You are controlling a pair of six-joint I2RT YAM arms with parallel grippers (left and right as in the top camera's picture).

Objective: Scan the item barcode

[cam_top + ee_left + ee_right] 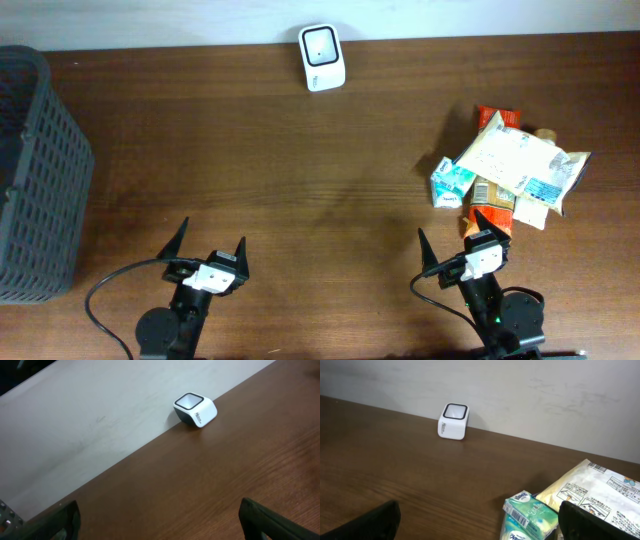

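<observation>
A small white barcode scanner with a pale, black-framed window stands at the table's far edge; it also shows as the scanner and the scanner in the wrist views. A pile of packaged items lies at the right: a green tissue pack with a barcode, a pale yellow pouch and an orange packet. My left gripper is open and empty near the front edge. My right gripper is open, just in front of the pile, holding nothing.
A dark grey slatted basket stands at the table's left edge. A pale wall runs behind the scanner. Black cables loop by the left arm's base.
</observation>
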